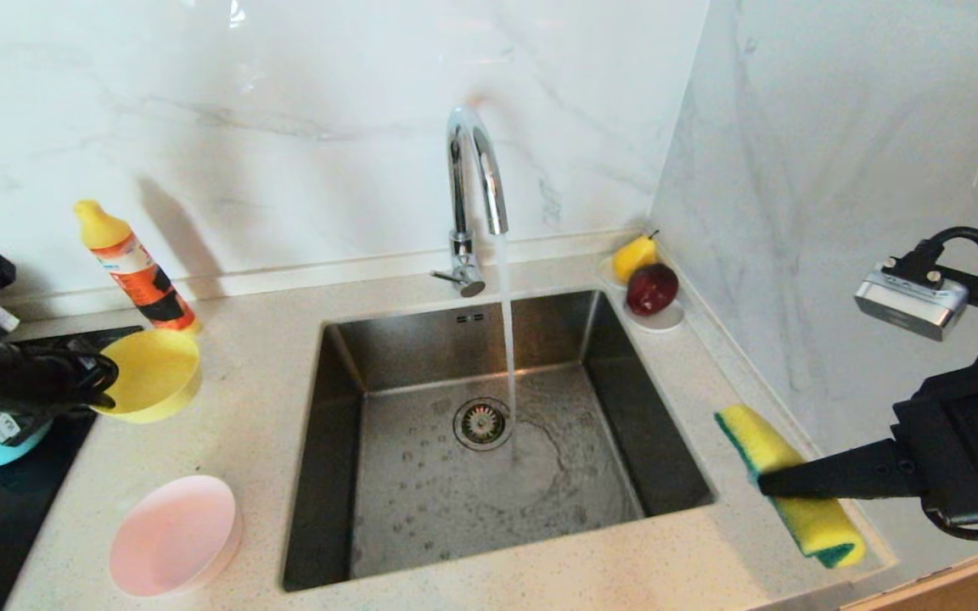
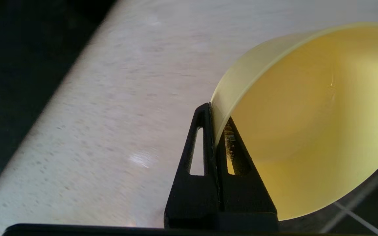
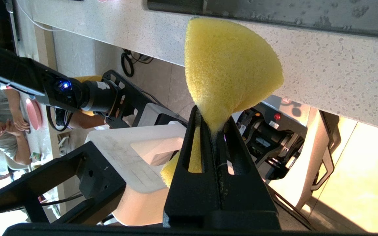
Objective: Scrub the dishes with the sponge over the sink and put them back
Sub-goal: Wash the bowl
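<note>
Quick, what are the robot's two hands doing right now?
Left gripper: jaws shut on the yellow bowl's rim.
Right gripper: jaws shut on the sponge.

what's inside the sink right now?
Inside the sink: only running water from the faucet, landing beside the drain strainer, plus droplets. No dishes. The near wall hides nothing obvious.

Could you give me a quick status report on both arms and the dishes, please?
Left gripper jaws shut on yellow bowl rim, left of sink. Right gripper jaws shut on sponge, right of sink. Tap running; path clear.
</note>
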Tool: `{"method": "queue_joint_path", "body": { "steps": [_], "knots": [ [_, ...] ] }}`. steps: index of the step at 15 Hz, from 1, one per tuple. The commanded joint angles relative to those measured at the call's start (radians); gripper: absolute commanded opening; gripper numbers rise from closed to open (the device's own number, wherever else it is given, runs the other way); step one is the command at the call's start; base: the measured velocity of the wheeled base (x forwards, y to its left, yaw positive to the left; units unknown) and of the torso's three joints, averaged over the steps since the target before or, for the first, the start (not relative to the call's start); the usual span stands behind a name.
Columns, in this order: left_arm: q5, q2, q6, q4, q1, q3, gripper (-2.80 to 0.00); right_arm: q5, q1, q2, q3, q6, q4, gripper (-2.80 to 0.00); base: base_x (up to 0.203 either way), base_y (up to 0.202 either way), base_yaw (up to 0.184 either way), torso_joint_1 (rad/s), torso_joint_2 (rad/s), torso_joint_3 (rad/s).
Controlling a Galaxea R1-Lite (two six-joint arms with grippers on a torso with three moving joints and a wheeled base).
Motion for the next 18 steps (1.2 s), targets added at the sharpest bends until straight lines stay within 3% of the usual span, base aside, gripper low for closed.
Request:
{"method": "queue_joint_path", "body": {
  "steps": [1, 8, 11, 18],
  "knots": [
    [0.009, -0.072, -0.002, 0.031, -0.077, -0.041, -2.8, 0.003, 0.0, -0.001, -0.001, 0.003, 0.001, -2.8, 0.0, 0.0, 0.0, 0.0, 0.0, 0.0],
    [0.184, -0.029, -0.001, 0.087, -0.407, -0.14, -2.8, 0.005, 0.003, -0.017, 0.004, -0.001, -0.003, -2.8, 0.0, 0.0, 0.0, 0.0, 0.0, 0.0],
    [0.292, 0.049, -0.026, 0.086, -0.54, -0.158, -2.8, 0.006, 0.01, -0.025, 0.008, -0.003, -0.003, -2.8, 0.0, 0.0, 0.0, 0.0, 0.0, 0.0],
    [0.304, 0.162, -0.131, 0.113, -0.766, -0.238, -2.8, 0.009, 0.016, -0.042, 0.01, -0.007, -0.005, -2.8, 0.0, 0.0, 0.0, 0.0, 0.0, 0.0]
  ]
}}
